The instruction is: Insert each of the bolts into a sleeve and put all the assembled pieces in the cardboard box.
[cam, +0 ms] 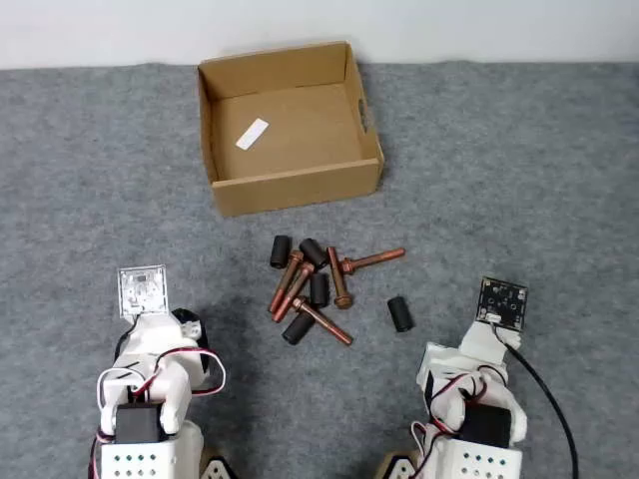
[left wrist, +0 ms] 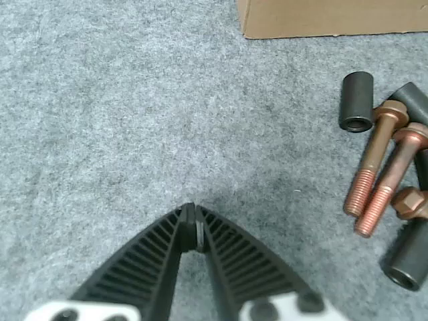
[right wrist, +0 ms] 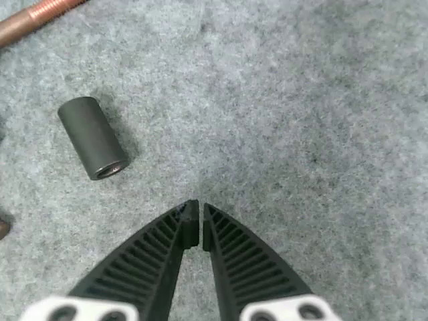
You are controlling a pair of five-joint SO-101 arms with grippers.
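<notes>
We see a grey desk point(cam: 519, 180) with the box point(cam: 300, 190) on its far side, open at the top, a white slip point(cam: 253, 133) lying inside. The left tool point(left wrist: 194, 227) is pinched closed on nothing, near left of the pile. The right tool point(right wrist: 200, 224) is closed too and holds nothing. The bolts point(cam: 339, 277) lie heaped between box and arms, sleeves point(cam: 319, 289) mixed among them. One lone sleeve point(right wrist: 92, 137) lies right of the heap, near the right tool.

Robotics lab workspace, grey felt mat point(cam: 90, 180) as work surface, bare white wall point(cam: 449, 30) behind
</notes>
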